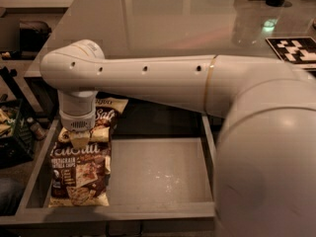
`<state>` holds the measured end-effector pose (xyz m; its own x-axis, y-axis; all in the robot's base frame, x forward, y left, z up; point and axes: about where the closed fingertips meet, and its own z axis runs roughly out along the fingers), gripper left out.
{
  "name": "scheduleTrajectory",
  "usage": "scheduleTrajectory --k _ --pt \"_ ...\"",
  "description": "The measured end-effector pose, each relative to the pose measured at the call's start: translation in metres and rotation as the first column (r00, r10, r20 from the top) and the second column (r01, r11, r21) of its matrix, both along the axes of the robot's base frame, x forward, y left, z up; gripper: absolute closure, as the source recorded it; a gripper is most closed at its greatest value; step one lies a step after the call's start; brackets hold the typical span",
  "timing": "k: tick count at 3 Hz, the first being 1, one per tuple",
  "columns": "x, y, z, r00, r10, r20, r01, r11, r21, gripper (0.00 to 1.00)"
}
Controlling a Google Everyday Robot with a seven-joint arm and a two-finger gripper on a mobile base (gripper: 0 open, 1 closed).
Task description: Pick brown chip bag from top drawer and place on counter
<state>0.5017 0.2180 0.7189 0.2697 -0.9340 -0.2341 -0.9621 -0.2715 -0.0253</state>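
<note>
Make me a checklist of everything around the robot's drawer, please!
Surface: counter, glossy grey, reflecting lights.
Job's things: drawer is open; front bag lies flat at its left side; back bag lies behind it, partly under the arm.
Clutter: black-and-white marker on the counter, at the right edge.
Grippers: gripper is down in the drawer, at the front bag's top edge.
Cables: nothing seen.
Surroundings: dark crate on the floor at left.
</note>
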Motion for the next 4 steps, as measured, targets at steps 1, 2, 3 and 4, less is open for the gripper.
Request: scheduleTrajectory --k 1,2,3,4 --pt "-0.026 -0.024 0.029 0.9984 -0.044 0.036 0.043 0.999 0.021 1.00" --pt "-0.046 -0.043 0.052 0.9952 -0.075 0.064 0.073 0.997 0.027 1.00" --pt "-0.053 -0.064 0.075 0.9871 -0.123 0.103 0.122 0.992 0.014 1.00" --pt "-0.050 -0.091 0.096 0.9681 -0.192 0.161 0.196 0.980 -0.013 1.00"
